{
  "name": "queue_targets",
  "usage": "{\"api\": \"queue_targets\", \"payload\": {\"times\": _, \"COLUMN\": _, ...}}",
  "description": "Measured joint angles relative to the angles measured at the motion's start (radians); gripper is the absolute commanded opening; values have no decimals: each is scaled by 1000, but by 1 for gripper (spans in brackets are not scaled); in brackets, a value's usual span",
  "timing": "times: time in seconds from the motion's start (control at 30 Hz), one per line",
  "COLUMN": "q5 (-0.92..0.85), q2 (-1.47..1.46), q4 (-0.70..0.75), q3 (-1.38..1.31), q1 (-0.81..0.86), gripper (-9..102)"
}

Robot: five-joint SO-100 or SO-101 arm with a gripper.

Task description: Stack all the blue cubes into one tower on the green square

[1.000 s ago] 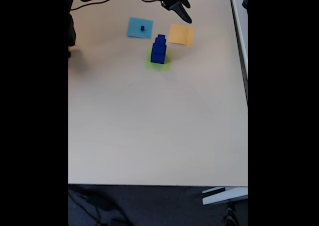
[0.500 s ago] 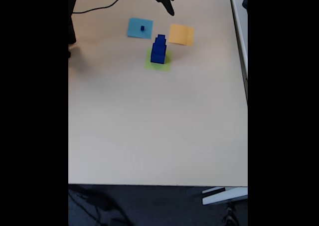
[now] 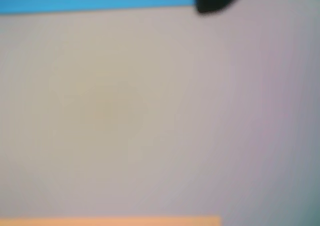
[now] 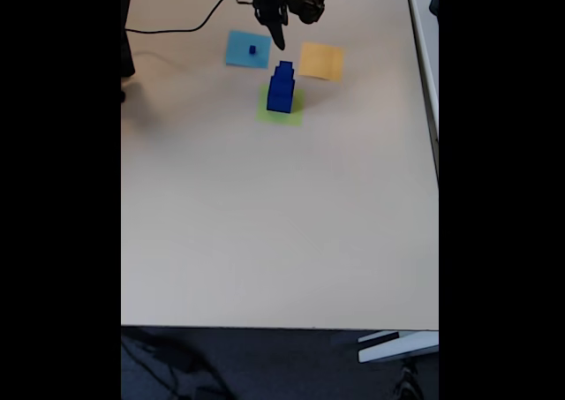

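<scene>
**Cubes and green square**

In the fixed view we see a stepped tower of dark-blue cubes [image 4: 281, 89] standing upright on the green square [image 4: 294, 115]. One tiny blue cube [image 4: 252, 49] sits apart, up and left of the tower.

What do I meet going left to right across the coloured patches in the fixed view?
Light-blue square with a small blue cube on it → green square carrying the blue tower → orange-yellow square.
</scene>
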Motion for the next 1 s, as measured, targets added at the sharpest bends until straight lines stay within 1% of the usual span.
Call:
{"api": "queue_targets", "payload": {"times": 0.23, "q5": 29, "q2": 54, "q4": -112, "q3": 155, "q1": -18, "gripper": 26}}
{"api": "queue_targets", "payload": {"times": 1.0, "q5": 32, "q2": 172, "q4": -195, "q3": 451, "q1": -43, "gripper": 25}}
